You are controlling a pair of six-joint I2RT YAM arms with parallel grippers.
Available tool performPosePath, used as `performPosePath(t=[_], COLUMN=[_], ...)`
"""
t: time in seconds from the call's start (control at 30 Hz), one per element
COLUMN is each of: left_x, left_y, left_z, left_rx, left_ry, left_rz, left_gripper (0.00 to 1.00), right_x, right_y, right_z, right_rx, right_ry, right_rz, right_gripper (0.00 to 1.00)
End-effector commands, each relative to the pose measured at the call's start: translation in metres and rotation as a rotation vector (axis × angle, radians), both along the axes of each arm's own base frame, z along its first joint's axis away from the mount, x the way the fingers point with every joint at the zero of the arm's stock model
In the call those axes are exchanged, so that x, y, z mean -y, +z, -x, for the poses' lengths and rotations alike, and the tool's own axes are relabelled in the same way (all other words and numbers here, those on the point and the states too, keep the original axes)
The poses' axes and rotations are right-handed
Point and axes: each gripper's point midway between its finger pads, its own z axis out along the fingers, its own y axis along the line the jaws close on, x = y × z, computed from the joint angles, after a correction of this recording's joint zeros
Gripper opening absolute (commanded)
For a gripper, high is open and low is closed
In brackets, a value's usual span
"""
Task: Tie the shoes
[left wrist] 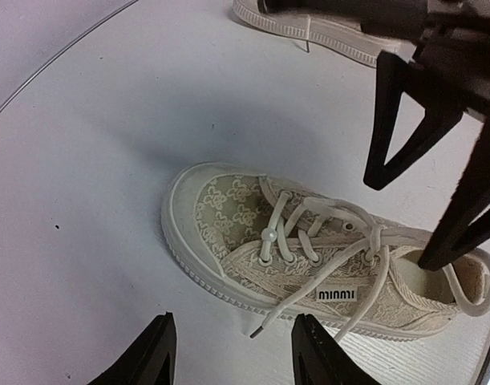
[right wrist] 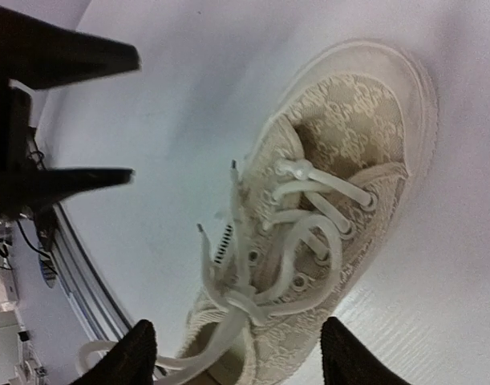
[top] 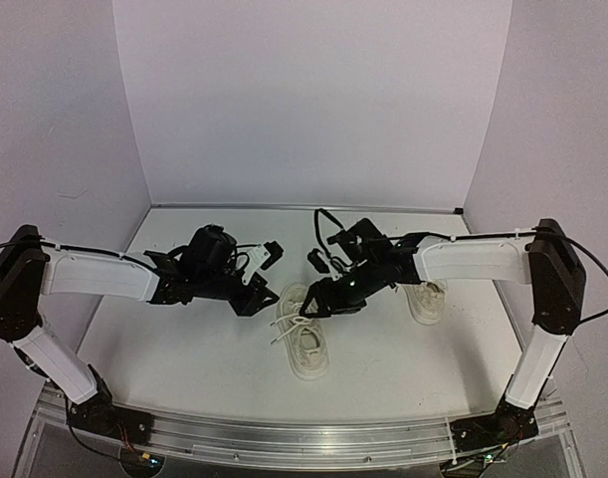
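Observation:
One cream shoe [top: 305, 349] lies mid-table between my grippers. It also shows in the left wrist view [left wrist: 245, 233] and the right wrist view [right wrist: 349, 136]. Its white laces [left wrist: 365, 241] are crossed in a loose knot [right wrist: 246, 298], with one free end [left wrist: 257, 330] lying on the table. My left gripper [top: 263, 279] [left wrist: 232, 357] is open beside the shoe, just short of that lace end. My right gripper [top: 320, 291] [right wrist: 240, 357] is open above the shoe's heel opening. The other shoe [top: 426, 299] [left wrist: 309, 28] lies to the right, partly under the right arm.
White table top with pale side walls [top: 75, 149] and back wall [top: 304, 100]. A metal rail [top: 304, 438] runs along the near edge. The right gripper's black fingers [left wrist: 405, 120] hang in the left wrist view; the left gripper's fingers [right wrist: 68, 56] show in the right wrist view.

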Motion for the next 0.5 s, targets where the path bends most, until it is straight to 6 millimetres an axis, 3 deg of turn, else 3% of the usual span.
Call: performPosePath(t=[0.0, 0.23, 0.47], left_x=[0.017, 0.040, 0.068], left_y=[0.032, 0.028, 0.020], left_z=[-0.012, -0.019, -0.018], left_rx=[0.039, -0.016, -0.106], left_ry=[-0.034, -0.100, -0.192], left_rz=[0.094, 0.114, 0.149], left_gripper=[0.49, 0.46, 0.45], right_x=[0.023, 0.044, 0.054], right_y=[-0.023, -0.039, -0.040], right_z=[0.013, 0.016, -0.008], right_rx=[-0.007, -0.007, -0.003], right_ry=[0.014, 0.012, -0.015], right_rz=[0.090, 0.145, 0.130], right_gripper=[0.58, 0.48, 0.44])
